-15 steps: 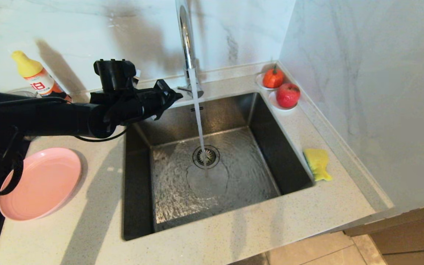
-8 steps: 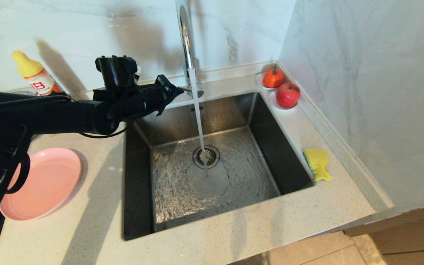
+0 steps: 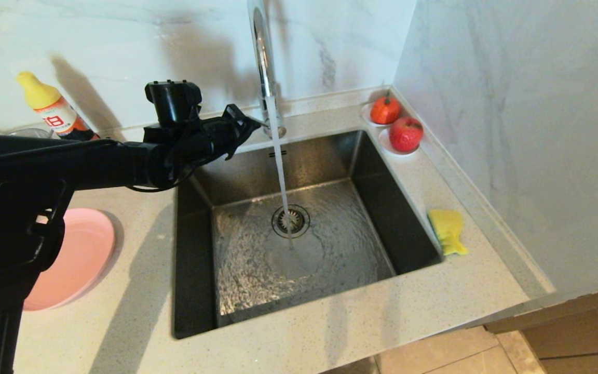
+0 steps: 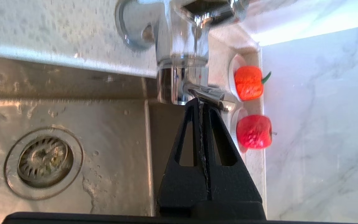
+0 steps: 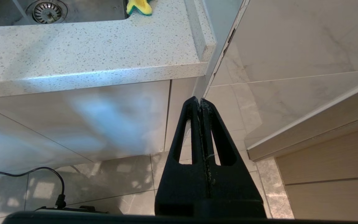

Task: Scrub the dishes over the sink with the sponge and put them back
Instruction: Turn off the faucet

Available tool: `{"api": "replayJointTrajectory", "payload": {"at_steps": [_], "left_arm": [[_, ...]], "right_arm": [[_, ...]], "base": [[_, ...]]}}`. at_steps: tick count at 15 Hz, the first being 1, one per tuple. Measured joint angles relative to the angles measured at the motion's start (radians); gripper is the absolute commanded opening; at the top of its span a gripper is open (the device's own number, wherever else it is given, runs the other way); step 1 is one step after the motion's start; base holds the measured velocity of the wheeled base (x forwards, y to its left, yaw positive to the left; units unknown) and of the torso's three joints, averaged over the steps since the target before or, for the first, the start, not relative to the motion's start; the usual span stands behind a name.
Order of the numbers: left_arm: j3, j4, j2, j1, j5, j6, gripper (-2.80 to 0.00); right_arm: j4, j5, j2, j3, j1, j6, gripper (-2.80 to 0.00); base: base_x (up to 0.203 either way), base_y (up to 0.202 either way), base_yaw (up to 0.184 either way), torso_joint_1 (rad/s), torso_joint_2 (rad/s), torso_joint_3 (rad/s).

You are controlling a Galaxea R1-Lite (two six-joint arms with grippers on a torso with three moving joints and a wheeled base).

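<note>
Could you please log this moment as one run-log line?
left tool: shut, at faucet lever | water: running | sponge: on counter | pink plate: untouched | right tool: shut, parked

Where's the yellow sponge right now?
Head view: the crumpled yellow sponge lies on the speckled countertop by the steel sink's right rim, nearer than the red fruit.

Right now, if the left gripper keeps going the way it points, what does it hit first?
Probably the faucet handle: the shut left gripper has its tips right at that chrome lever at the faucet's base. Whether they already touch is unclear.
</note>
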Motion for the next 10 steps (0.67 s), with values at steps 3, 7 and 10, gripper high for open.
{"api": "replayJointTrajectory", "payload": {"at_steps": [3,7,10], "left_arm": [[-0.013,-0.012,0.012,0.003,0.001,-0.003,-2.8],[-0.018,-0.025,0.017,0.018,-0.001,-0.005,-2.8],[-0.019,-0.027,0.023,0.039,-0.003,-0.005,-2.8]], "right_arm": [[0.0,0.0,0.0,0.0,0.0,0.0,-2.8],[0.0,0.0,0.0,0.0,0.0,0.001,-2.8],[0.0,0.0,0.0,0.0,0.0,0.0,-2.8]], "base": [[0.0,0.0,0.0,0.0,0.0,0.0],[0.0,0.0,0.0,0.0,0.0,0.0],[0.0,0.0,0.0,0.0,0.0,0.0]]}}
